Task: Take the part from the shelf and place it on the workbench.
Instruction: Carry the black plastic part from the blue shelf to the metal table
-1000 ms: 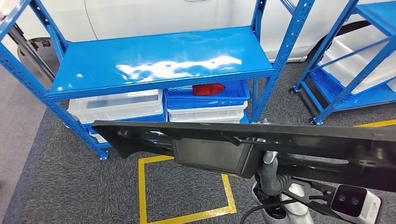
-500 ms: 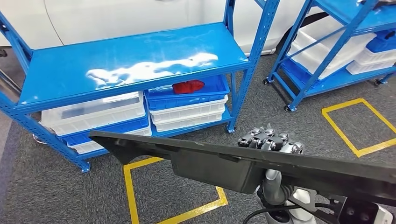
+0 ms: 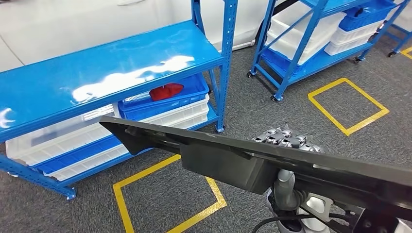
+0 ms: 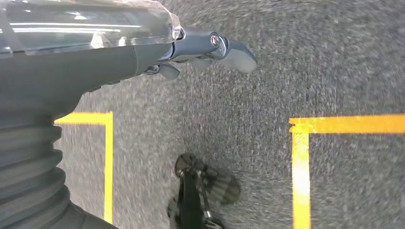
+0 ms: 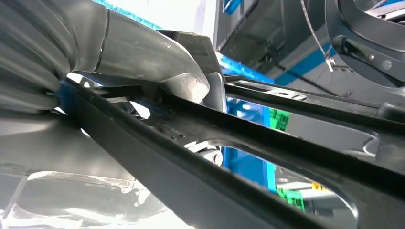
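Grey speckled carpet floor [image 3: 252,104] with yellow tape squares [image 3: 348,106], two blue metal racks [image 3: 226,58] stacked with white and blue bins [image 3: 165,99], glare bouncing off the big blue shelf top [image 3: 107,68], white car behind.

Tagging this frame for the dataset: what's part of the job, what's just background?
Job:
- long black part, carried across the view
- right hand, fingers over the part's far edge
- blue shelf, nearest, top deck bare

Background:
- red item in a blue bin on the lower level
- white bins
- second blue shelf
- yellow floor squares
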Robot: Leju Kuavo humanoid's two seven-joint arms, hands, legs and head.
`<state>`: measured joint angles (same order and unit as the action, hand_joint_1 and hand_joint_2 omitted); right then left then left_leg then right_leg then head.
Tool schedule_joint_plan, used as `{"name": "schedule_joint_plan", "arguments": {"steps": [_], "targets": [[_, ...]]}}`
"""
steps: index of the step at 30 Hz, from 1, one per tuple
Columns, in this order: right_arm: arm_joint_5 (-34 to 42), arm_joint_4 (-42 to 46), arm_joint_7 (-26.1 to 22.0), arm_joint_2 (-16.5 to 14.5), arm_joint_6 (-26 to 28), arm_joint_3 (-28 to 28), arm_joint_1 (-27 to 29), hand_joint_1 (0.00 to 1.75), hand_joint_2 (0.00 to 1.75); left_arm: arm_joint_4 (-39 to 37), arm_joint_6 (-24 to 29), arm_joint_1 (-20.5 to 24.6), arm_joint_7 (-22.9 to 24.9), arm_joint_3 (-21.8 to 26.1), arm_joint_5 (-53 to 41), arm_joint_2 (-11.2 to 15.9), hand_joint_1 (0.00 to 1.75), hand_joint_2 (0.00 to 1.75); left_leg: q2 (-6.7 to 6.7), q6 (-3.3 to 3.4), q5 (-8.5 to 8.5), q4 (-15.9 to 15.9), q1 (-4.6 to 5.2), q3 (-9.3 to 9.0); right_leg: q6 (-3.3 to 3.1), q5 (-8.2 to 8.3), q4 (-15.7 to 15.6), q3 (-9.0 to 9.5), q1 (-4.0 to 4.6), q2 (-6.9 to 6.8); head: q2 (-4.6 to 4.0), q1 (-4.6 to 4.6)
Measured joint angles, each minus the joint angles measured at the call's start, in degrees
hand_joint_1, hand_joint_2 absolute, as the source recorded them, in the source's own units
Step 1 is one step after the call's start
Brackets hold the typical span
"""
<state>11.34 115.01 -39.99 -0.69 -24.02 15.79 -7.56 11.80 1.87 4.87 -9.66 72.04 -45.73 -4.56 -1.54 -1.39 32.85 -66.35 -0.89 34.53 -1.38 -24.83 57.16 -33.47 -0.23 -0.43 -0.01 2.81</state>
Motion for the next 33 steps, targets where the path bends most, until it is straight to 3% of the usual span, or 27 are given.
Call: {"name": "schedule_joint_plan", "arguments": {"steps": [2,3,5,7,9,11,13,15,17,18,19,20,22,24,26,27,29,31,32,33], "targets": [[0.02,0.0,0.02,-0.21,-0.56,-0.01,0.36,1.75,1.75,0.0,0.08,-0.35,-0.06,0.05,0.16,-0.01,0.0,1.75,0.91,-0.12,2.39,-6.65,-0.03,3.17,-0.16,0.04,0.07,-0.05,0.05,1.48,0.0,-0.01],[0.09,0.0,0.03,-0.28,-0.92,-0.01,0.52,1.75,1.75,0.0,0.16,-0.45,-0.15,0.08,0.27,-0.01,0.0,1.75,1.02,-0.16,1.99,-7.46,-0.05,3.66,-0.15,0.04,0.15,-0.04,0.04,2.28,0.0,-0.01],[0.29,0.0,0.03,-0.47,-1.55,-0.05,0.68,1.75,1.75,0.01,0.46,-0.42,-0.38,0.11,0.43,0.04,0.0,1.75,1.6,-0.17,-1.77,-2.65,-0.26,1.65,0.05,-0.08,0.5,0.01,-0.04,3.91,0.0,-0.01],[0.51,0.01,0.03,-0.71,-1.84,-0.22,0.67,1.75,1.75,0.03,0.77,-0.32,-0.56,0.11,0.45,0.18,0.0,1.75,4.24,-0.1,-4.92,4.6,-0.68,-1.49,0.58,-0.37,1.26,-0.25,-0.04,5.37,0.0,-0.01],[0.69,0.06,0.03,-0.82,-1.81,-0.44,0.7,1.75,1.75,0.05,0.88,-0.29,-0.64,0.13,0.43,0.34,0.0,1.75,5.91,0.22,-5.31,7.32,-0.75,-2.67,1.32,-0.42,1.77,-0.85,-0.09,6.58,0.0,-0.01],[0.95,0.35,0.03,-0.82,-1.73,-0.75,0.97,1.75,1.75,0.09,0.94,-0.17,-0.72,0.15,0.42,0.5,0.0,1.75,4.84,0.99,-5.5,7.59,-0.63,-2.74,2.13,-0.15,1.69,-1.29,-0.31,7.56,-0.01,-0.01],[1.34,0.91,0.02,-0.82,-1.62,-1.1,1.32,1.75,1.75,0.15,1.01,0.01,-0.88,0.16,0.42,0.69,0.0,1.75,3.48,1.83,-5.89,8.09,-0.72,-2.86,2.75,-1.21,3.34,-2.21,-0.27,5.65,-0.01,-0.01],[1.88,1.32,0.01,-0.85,-1.63,-1.28,1.52,1.75,1.75,0.19,0.87,-0.06,-1.11,0.17,0.44,1.01,0.0,1.75,1.96,2.25,-6.01,8.32,-0.61,-2.91,3.13,-4.51,9.39,-5.13,-0.22,2.22,0.01,-0.01],[2.57,1.52,0.02,-0.87,-2.19,-1.39,1.74,1.75,1.75,0.2,0.47,-0.26,-1.33,0.23,0.55,1.47,0.0,1.75,0.29,2.38,-5.92,8.3,-0.39,-2.86,3.38,-7.29,16.58,-8.7,-0.41,0.93,0.01,-0.01],[2.96,1.63,0.02,-0.92,-2.73,-1.51,1.87,1.75,1.75,0.2,0.22,-0.29,-1.39,0.26,0.6,1.71,0.0,1.75,-0.5,2.4,-5.86,8.29,-0.32,-2.88,3.4,-7.32,17.96,-9.38,-0.48,0.74,0.01,-0.01],[3.36,1.77,0.03,-1.0,-3.41,-1.68,1.97,1.75,1.75,0.21,-0.01,-0.25,-1.42,0.28,0.63,1.9,0.0,1.75,-1.23,2.37,-5.79,8.29,-0.27,-2.93,3.33,-6.32,17.08,-8.89,-0.51,0.57,0.01,-0.01],[3.72,1.93,0.03,-1.16,-4.21,-1.96,2.03,1.75,1.75,0.23,-0.2,-0.18,-1.44,0.29,0.62,2.03,0.0,1.75,-1.86,2.31,-5.69,8.3,-0.23,-3.05,3.13,-4.54,13.98,-7.23,-0.48,0.21,0.01,-0.01],[4.09,2.38,0.03,-1.63,-5.9,-2.77,2.02,1.75,1.75,0.28,-0.54,-0.05,-1.5,0.29,0.55,2.2,0.0,1.75,-2.94,2.01,-5.43,8.3,-0.02,-3.37,2.35,-1.48,5.78,-2.83,0.01,-1.84,0.01,-0.01],[3.68,2.99,0.0,-2.38,-7.52,-4.04,2.02,1.75,1.75,0.32,-0.76,0.0,-1.69,0.3,0.49,2.42,0.0,1.75,-3.95,1.5,-5.19,8.32,0.22,-3.58,1.47,-0.63,1.68,-0.85,0.61,-3.06,0.0,-0.01],[2.51,3.7,-0.03,-3.13,-8.63,-5.49,2.1,1.75,1.75,0.33,-0.85,0.08,-1.96,0.31,0.5,2.6,0.0,1.75,-4.94,0.88,-5.04,8.54,0.34,-3.86,0.82,-0.52,1.25,-0.96,0.7,-1.99,-0.01,-0.01],[1.89,4.1,-0.03,-3.45,-8.88,-6.14,2.19,1.75,1.75,0.33,-0.86,0.2,-2.07,0.31,0.51,2.7,0.0,1.75,-4.65,0.59,-4.78,8.43,0.31,-3.98,0.53,-0.33,0.91,-0.83,0.54,-1.41,-0.01,-0.01],[1.12,4.73,-0.05,-4.05,-8.97,-7.13,2.26,1.75,1.75,0.34,-0.82,0.36,-2.17,0.34,0.52,2.92,0.0,1.75,-2.09,0.18,-2.71,5.61,0.24,-2.92,-0.09,0.11,0.21,-0.49,0.18,-0.32,0.0,-0.01],[0.6,4.95,-0.06,-4.53,-8.71,-7.65,2.24,1.75,1.75,0.35,-0.73,0.22,-2.15,0.44,0.53,3.24,0.0,1.75,0.62,0.09,1.08,-1.84,0.18,0.52,-0.42,0.25,0.09,-0.47,0.17,0.92,0.0,0.0],[0.36,4.96,-0.04,-4.65,-8.53,-7.82,2.26,1.75,1.75,0.35,-0.69,0.1,-2.1,0.49,0.53,3.38,0.0,1.75,1.05,0.06,2.45,-5.63,0.17,2.39,-0.49,0.26,0.13,-0.49,0.21,1.66,0.01,-0.01],[0.14,4.96,-0.02,-4.71,-8.29,-8.0,2.28,1.75,1.75,0.35,-0.68,0.0,-2.04,0.53,0.52,3.46,0.0,1.75,1.19,0.03,2.77,-7.9,0.16,3.61,-0.5,0.26,0.2,-0.48,0.23,2.44,0.0,-0.01]]}}
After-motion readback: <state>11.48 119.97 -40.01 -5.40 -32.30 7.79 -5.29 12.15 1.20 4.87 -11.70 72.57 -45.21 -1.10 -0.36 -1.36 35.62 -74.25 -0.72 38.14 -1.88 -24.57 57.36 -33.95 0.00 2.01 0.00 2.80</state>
